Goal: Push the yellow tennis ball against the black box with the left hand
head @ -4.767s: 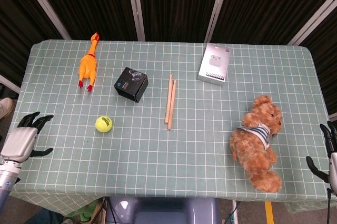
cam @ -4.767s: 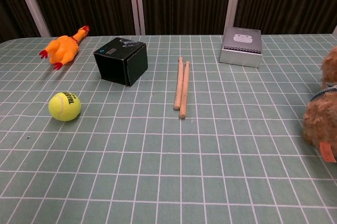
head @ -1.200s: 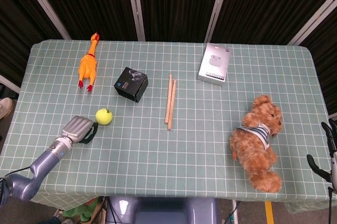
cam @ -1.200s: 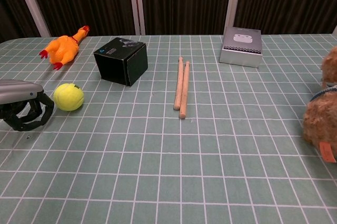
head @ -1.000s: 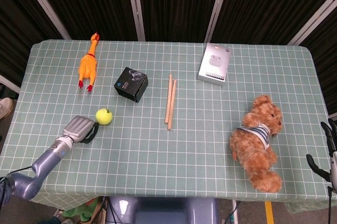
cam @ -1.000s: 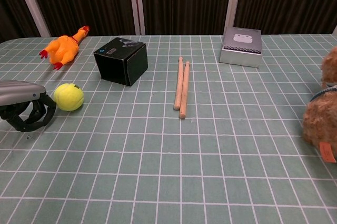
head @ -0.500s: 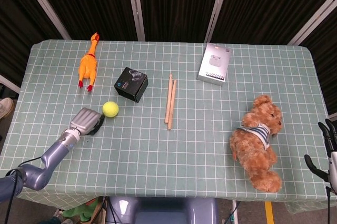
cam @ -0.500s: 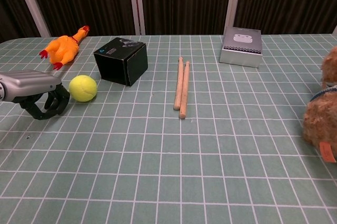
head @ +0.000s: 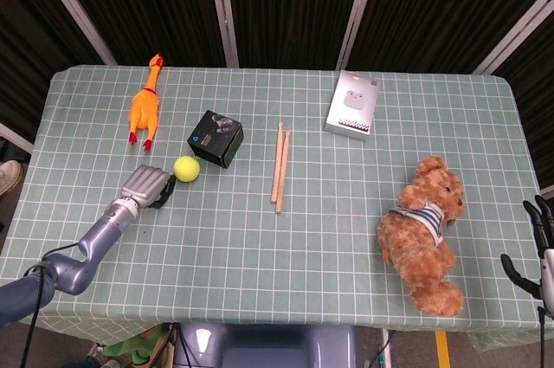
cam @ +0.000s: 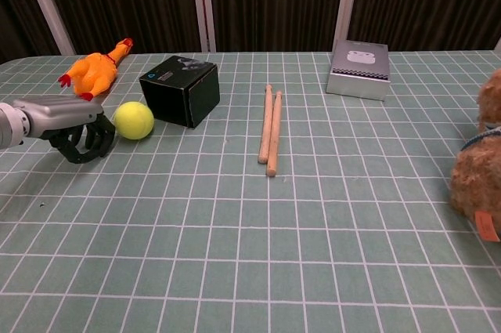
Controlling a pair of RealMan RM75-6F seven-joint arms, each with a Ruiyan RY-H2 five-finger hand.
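Left hand: the left hand [cam: 78, 133] sits low on the tabletop [cam: 313, 223], fingers curled in under the palm and holding nothing, its knuckle side turned toward the ball; whether it touches the ball I cannot tell.
Right hand: the right hand [head: 541, 247] hangs at the far right table edge, fingers apart, holding nothing.
Ball: the yellow tennis ball [cam: 134, 120] lies just beside the left hand, close to the black box [cam: 180, 90] on its near left; a narrow gap seems to remain.
Handling: light, springy and felted, it should roll freely and may rebound from the box.
Where to press: no grasp needed; push low on the side facing away from the box.
Box: likely light cardboard; a hard shove could shift it.
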